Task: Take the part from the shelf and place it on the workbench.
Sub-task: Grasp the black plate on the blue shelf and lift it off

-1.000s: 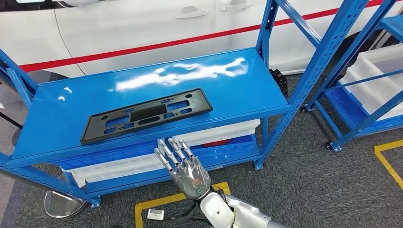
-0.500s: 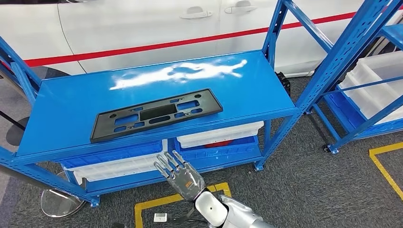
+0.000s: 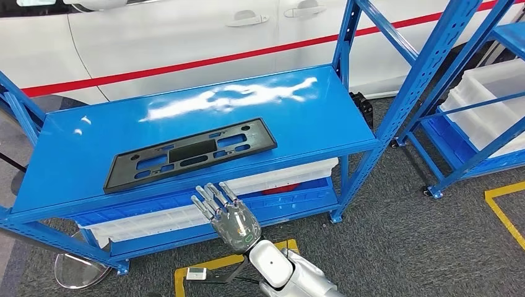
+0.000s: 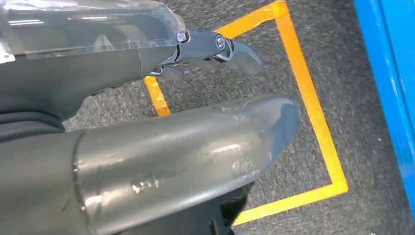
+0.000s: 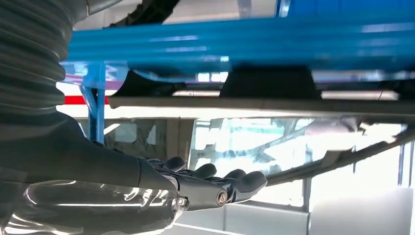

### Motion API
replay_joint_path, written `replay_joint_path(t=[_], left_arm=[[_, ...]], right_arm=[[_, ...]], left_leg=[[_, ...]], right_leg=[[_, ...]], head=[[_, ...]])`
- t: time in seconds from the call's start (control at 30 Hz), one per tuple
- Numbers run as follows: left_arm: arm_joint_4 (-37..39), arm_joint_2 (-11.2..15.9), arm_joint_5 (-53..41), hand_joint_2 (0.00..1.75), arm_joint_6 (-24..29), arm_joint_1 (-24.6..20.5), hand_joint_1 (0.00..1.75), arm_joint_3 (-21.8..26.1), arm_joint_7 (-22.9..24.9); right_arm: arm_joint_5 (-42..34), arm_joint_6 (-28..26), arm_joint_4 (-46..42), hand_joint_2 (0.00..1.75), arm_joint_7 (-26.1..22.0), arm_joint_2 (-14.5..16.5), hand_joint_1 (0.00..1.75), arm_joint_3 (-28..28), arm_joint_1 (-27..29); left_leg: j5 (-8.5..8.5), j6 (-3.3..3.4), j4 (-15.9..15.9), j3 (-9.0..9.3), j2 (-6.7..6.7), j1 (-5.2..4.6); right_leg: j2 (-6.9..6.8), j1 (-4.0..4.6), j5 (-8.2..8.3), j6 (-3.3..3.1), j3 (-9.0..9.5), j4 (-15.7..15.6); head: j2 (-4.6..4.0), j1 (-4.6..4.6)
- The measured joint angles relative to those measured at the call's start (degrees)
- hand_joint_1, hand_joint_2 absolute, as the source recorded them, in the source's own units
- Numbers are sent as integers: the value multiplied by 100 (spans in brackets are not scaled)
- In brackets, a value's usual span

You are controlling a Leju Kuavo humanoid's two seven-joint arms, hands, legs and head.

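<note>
The part, a flat black plate with several cut-outs (image 3: 189, 153), lies on the top board of the blue shelf (image 3: 309, 117), near its front edge. My right hand (image 3: 228, 216) is raised just in front of that edge. Its fingers are spread, it holds nothing, and it is a short way from the plate. From the wrist, the right hand (image 5: 195, 188) reaches above the level of the shelf's blue board (image 5: 244, 39) with straight fingers. My left hand (image 4: 122, 63) hangs over the grey floor, fingers apart and empty.
A white car with a red stripe (image 3: 186, 37) stands right behind the shelf. White bins (image 3: 291, 173) fill the lower level. A second blue rack with white bins (image 3: 483, 105) stands at the right. Yellow floor tape (image 3: 504, 210) and a round stand base (image 3: 77, 272) lie nearby.
In the picture, the shelf top swayed slightly right and back as the camera moved. My right hand dipped a little. The plate lies where it was.
</note>
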Motion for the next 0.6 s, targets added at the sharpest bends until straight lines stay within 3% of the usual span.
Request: replay_joint_path(t=[0.07, 0.1, 0.17, 0.27, 0.33, 0.43, 0.47, 0.5, 0.57, 0.6], left_arm=[[1, 19, 2, 0, -14, 7, 0, 23, 11], [1, 26, 2, 0, -21, 3, 0, 35, 12], [1, 34, 1, 0, -27, -5, 0, 51, 20], [1, 34, -2, 0, -31, 12, 0, 54, 30], [1, 36, -2, 0, -33, 6, 0, 55, 38], [1, 40, -2, 0, -36, -1, 0, 60, 56], [1, 40, -2, 0, -37, 8, 0, 61, 58], [1, 40, -2, 0, -37, 17, 0, 61, 60], [1, 38, -2, 0, -37, 23, 0, 61, 60], [1, 33, -2, 0, -38, 19, 0, 61, 61]], right_arm=[[0, 8, -266, 175, -140, 20, 0, -207, 80], [0, 16, -398, 175, -205, 33, 0, -311, 109], [0, 51, -657, 175, -303, 52, 0, -511, 165], [0, 104, -941, 175, -346, 56, 0, -702, 238], [0, 117, -1065, 175, -354, 56, 0, -785, 266], [0, 129, -1136, 175, -379, 56, 0, -898, 354], [0, 132, -1145, 175, -388, 56, 0, -925, 391], [0, 136, -1157, 175, -397, 56, 0, -942, 417], [-1, 139, -1187, 175, -403, 56, 0, -967, 435], [-2, 142, -1198, 175, -405, 55, 0, -982, 436]], left_leg=[[418, 37, -735, 333, 2, -1], [539, 69, -1094, 503, 2, -14], [560, 149, -1434, 659, -5, -46], [519, 272, -1524, 750, -21, -42], [480, 351, -1559, 851, -24, -31], [377, 409, -1560, 957, -33, -52], [337, 409, -1559, 1004, -39, -60], [290, 405, -1559, 1064, -45, -67], [177, 385, -1564, 1206, -51, -80], [119, 366, -1565, 1272, -54, -88]], right_leg=[[9, 1, -55, 31, 70, 5], [11, 9, -82, 56, 95, 7], [8, 21, -99, 120, 117, 5], [4, 18, -111, 213, 110, 102], [4, 9, -281, 256, -103, 510], [4, 2, -601, 290, -801, 1532], [4, 3, -566, 287, -952, 1655], [4, 7, -421, 271, -993, 1561], [3, 36, 108, 191, -804, 852], [1, 61, 297, 144, -684, 489]], head=[[0, 1], [0, 2], [0, 8], [1, 19], [1, 28], [0, 35], [0, 35], [0, 35], [0, 37], [0, 27]])
